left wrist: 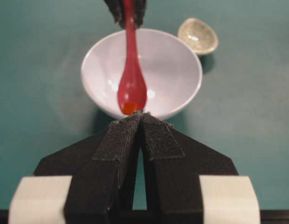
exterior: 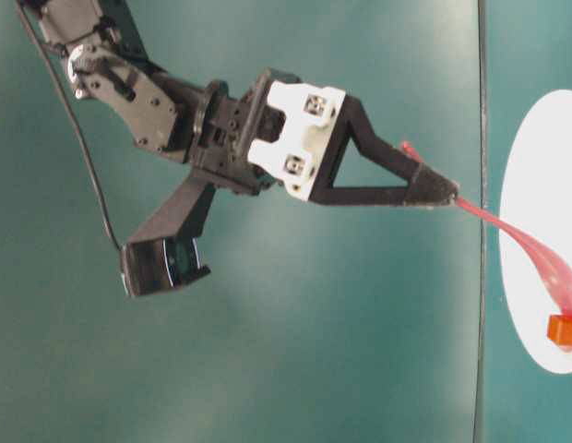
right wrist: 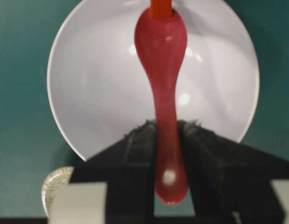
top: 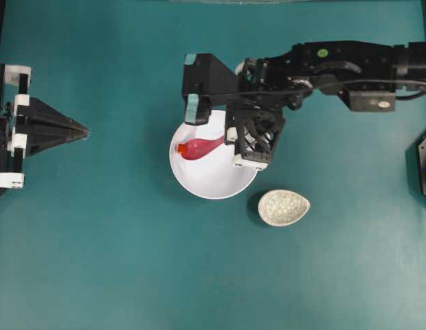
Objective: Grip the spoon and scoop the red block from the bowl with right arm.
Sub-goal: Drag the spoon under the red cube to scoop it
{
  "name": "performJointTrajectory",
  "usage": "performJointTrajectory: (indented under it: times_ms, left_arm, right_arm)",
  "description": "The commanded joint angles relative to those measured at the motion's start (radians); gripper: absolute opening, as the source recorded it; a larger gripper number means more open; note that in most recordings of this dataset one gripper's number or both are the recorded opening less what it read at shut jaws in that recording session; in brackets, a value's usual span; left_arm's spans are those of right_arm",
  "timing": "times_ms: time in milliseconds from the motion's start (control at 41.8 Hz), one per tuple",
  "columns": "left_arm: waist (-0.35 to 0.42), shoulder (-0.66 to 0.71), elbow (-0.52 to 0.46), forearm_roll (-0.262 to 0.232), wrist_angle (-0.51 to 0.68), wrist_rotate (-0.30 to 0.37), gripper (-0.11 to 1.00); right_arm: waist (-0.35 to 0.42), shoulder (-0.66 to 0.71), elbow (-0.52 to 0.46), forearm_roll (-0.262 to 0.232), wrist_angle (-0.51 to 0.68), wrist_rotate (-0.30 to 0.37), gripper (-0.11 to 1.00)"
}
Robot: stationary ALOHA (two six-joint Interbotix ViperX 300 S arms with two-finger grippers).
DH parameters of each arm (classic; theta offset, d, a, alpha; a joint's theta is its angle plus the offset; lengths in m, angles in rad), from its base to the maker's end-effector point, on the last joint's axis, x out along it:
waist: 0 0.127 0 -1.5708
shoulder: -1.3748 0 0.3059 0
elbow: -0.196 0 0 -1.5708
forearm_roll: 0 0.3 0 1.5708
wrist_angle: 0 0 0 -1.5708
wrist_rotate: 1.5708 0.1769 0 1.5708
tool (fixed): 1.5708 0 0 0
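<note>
The white bowl (top: pixel 213 180) sits mid-table. My right gripper (top: pixel 228 140) is shut on the handle of the pink spoon (top: pixel 201 146), whose scoop reaches into the bowl. The red block (top: pixel 182 148) sits at the scoop's front tip. In the right wrist view the gripper (right wrist: pixel 168 128) pinches the spoon (right wrist: pixel 162 46) over the bowl (right wrist: pixel 98 84), with the block (right wrist: pixel 161 6) at the top edge. The left wrist view shows the block (left wrist: pixel 130 108) within the spoon's (left wrist: pixel 131 86) outline. My left gripper (top: pixel 84 130) is shut and empty at the far left, its tips (left wrist: pixel 142 115) pointing at the bowl (left wrist: pixel 175 65).
A small oval cream crackle-patterned dish (top: pixel 284 207) stands just right of the bowl's front, also in the left wrist view (left wrist: pixel 198 36) and the right wrist view (right wrist: pixel 55 184). The right arm's body (top: pixel 337 65) spans the back right. A dark mount (top: pixel 424 161) sits at the right edge.
</note>
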Motion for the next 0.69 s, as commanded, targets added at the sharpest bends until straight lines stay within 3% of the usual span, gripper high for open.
performJointTrajectory:
  times_ms: [0, 311, 669]
  left_arm:
    - [0.003, 0.002, -0.025, 0.002, -0.006, 0.0, 0.0]
    - [0.003, 0.002, -0.025, 0.002, -0.006, 0.0, 0.0]
    - [0.003, 0.002, -0.025, 0.002, -0.006, 0.0, 0.0]
  right_arm:
    - [0.002, -0.049, 0.011, 0.003, -0.035, 0.002, 0.24]
    - [0.002, -0.095, 0.087, 0.003, -0.135, 0.003, 0.24]
    - [0.002, -0.103, 0.107, 0.003, -0.152, 0.002, 0.24]
